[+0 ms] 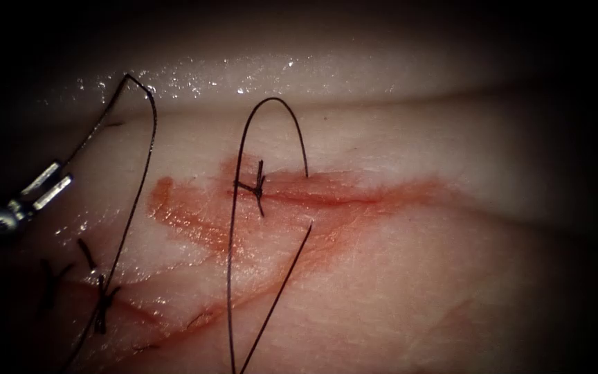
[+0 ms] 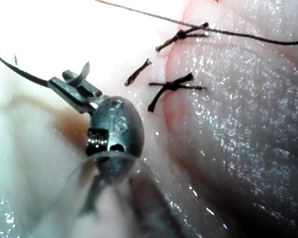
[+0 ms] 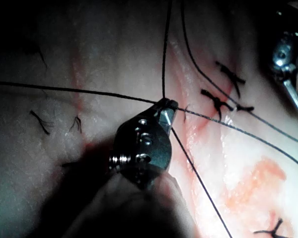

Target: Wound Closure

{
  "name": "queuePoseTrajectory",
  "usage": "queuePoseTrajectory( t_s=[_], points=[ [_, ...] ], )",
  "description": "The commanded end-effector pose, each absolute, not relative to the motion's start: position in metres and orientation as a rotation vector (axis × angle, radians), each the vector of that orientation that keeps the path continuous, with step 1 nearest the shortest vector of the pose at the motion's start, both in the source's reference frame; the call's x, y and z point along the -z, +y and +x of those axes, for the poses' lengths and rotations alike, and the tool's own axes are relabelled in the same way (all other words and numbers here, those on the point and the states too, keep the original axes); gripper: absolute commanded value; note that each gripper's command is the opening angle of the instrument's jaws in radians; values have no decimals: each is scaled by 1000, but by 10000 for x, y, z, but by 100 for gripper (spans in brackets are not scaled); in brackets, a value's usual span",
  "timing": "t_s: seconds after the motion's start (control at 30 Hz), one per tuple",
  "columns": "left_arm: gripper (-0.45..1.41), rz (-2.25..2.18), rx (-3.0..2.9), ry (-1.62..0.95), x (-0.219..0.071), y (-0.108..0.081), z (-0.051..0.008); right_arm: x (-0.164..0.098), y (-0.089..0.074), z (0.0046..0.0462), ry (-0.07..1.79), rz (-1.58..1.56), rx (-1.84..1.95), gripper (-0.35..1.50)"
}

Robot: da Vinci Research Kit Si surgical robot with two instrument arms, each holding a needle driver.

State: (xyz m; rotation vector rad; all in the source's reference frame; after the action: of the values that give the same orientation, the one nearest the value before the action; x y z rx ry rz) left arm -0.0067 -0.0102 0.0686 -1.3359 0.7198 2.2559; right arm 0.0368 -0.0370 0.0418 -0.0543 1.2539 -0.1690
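no text, label or number can be read anywhere, apart from a faint engraved number on the tool wrist housing.

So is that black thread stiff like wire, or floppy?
Probably floppy but springy: the thread arches in a loop over the tissue. Likely straightens when pulled, though now it runs in a slack curve from the left tool gripping it.

your left end effector (image 2: 74, 84) is bare grey metal: two short flat jaws, lit bright silver in the endoscope view, hinged on a rounded, egg-shaped wrist housing (image 2: 115, 126) with a small round hole, a faint engraved number and a ribbed pin at its side. your right end effector (image 3: 166, 111) has the same steel look, its domed housing (image 3: 141, 148) carrying small round screws
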Motion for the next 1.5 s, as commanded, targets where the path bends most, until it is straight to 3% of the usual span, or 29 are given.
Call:
queuePoseTrajectory(
  t_s=[0.03, 0.17, 0.23, 0.27, 0.4, 0.67, 0.87, 1.13, 1.5],
  points=[
    [-45, -1337, -2256, 718, -692, -104, -72, -393, -391, 396, 1304, -24, 205, -35],
    [-45, -1337, -2256, 718, -692, -104, -72, -374, -382, 406, 1324, -9, 210, -32],
    [-45, -1337, -2256, 717, -692, -104, -72, -373, -368, 403, 1292, -36, 178, 67],
    [-45, -1337, -2256, 718, -692, -104, -72, -375, -358, 399, 1281, -57, 151, 99],
    [-45, -1337, -2256, 717, -692, -104, -72, -390, -325, 376, 1283, -105, 82, 128],
    [-45, -1337, -2256, 718, -693, -105, -73, -437, -276, 313, 1251, -160, 19, 133],
    [-45, -1335, -2258, 718, -694, -105, -74, -462, -255, 294, 1230, -167, 4, 133],
    [-45, -1332, -2264, 716, -695, -106, -74, -517, -231, 292, 1195, -217, 9, 141],
    [-45, -1331, -2266, 716, -697, -106, -74, -574, -216, 300, 1166, -224, 32, 135]
  ],
)
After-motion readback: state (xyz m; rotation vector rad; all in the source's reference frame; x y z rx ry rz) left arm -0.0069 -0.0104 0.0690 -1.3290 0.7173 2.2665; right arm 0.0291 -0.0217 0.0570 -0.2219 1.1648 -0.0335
